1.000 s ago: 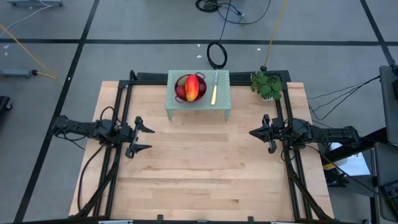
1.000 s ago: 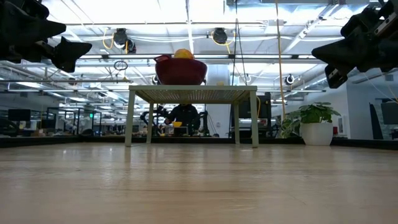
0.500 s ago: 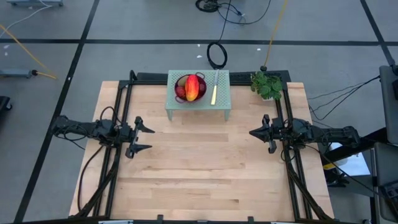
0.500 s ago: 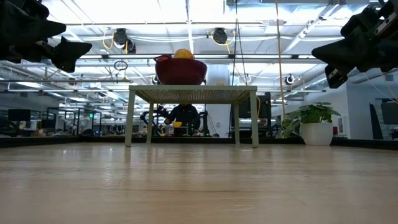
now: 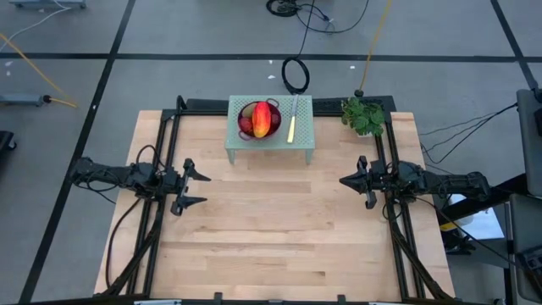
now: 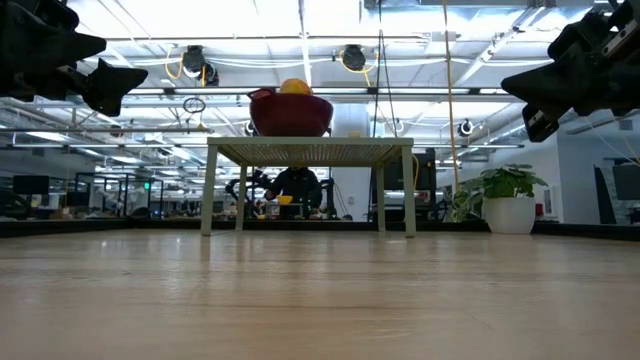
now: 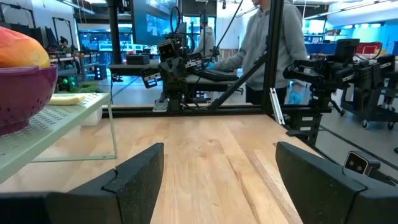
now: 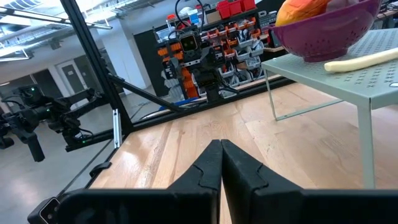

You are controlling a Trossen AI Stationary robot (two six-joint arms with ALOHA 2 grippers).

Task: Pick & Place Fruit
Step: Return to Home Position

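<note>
Looks like light, stiff, slick toy fruit (image 5: 247, 124) heaped in the purple colander (image 6: 290, 115) on the green shelf (image 5: 302, 146) at the far edge of the table (image 5: 279, 237), so best pinched across the short width. On top, the big oblong (image 5: 263, 119), long axis running near-to-far. Left gripper (image 5: 206, 189) spread wide and empty at the left, right gripper (image 5: 344, 181) closed on nothing at the right.
</note>
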